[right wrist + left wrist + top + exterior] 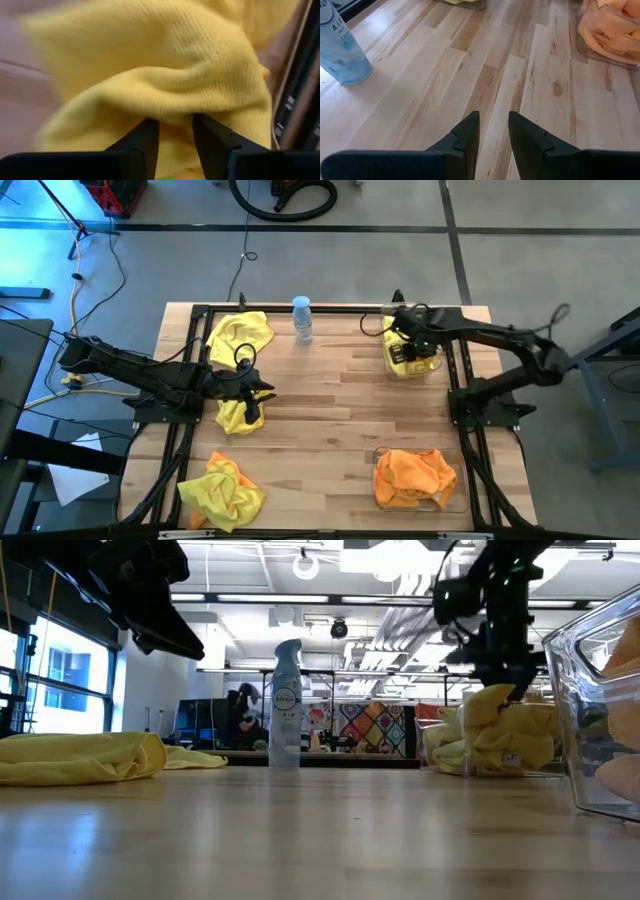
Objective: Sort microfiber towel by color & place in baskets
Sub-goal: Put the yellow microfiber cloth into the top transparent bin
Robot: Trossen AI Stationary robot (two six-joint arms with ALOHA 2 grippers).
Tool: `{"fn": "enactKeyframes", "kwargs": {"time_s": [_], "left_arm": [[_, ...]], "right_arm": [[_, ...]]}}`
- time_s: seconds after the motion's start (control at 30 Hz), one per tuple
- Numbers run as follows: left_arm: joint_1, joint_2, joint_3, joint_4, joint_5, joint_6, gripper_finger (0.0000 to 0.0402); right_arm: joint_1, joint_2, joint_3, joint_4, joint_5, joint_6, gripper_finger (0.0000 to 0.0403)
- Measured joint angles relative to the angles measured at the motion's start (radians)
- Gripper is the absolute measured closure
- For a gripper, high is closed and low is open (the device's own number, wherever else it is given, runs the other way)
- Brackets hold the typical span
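Observation:
A yellow microfiber towel (pixel 405 365) (pixel 495 730) lies bunched in the clear far-right basket (pixel 438 368). My right gripper (pixel 410 345) (pixel 175 127) hangs over it, pointing down, open by a narrow gap, with a raised fold of the towel (pixel 165 95) right at its fingertips. Orange towels (pixel 410 475) fill the near-right basket (pixel 462 498). My left gripper (pixel 258 392) (pixel 494 125) is open above bare wood, next to a yellow towel (pixel 238 418) that lies on the table. Two more yellow towels lie at the far left (pixel 240 335) and the near left (pixel 222 492). My right gripper stands over the top fold of the yellow towel (pixel 497 698) from above, fingers pointing down. Whether the fingertips touch the cloth I cannot tell. The towel rests in the basket.
A clear spray bottle (pixel 302 320) (pixel 285 705) stands upright at the table's far middle. A black metal frame (pixel 190 360) runs along the table's sides under both arms. The middle of the wooden table (pixel 330 430) is bare.

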Motion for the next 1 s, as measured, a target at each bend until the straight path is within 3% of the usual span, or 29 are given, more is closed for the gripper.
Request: {"fn": "enactKeyframes", "kwargs": {"time_s": [0.33, 0.5, 1.0], "left_arm": [[0.0, 0.0, 0.0, -0.003, 0.0, 0.0, 0.0312], [0.0, 0.0, 0.0, -0.006, 0.0, -0.008, 0.0312], [0.0, 0.0, 0.0, -0.006, 0.0, -0.008, 0.0312]], "right_arm": [[-0.004, 0.216, 0.0, 0.058, -0.001, -0.027, 0.0318], [-0.004, 0.229, 0.001, 0.055, -0.019, -0.052, 0.0318], [-0.003, -0.18, -0.002, 0.016, -0.008, 0.008, 0.0318]]}}
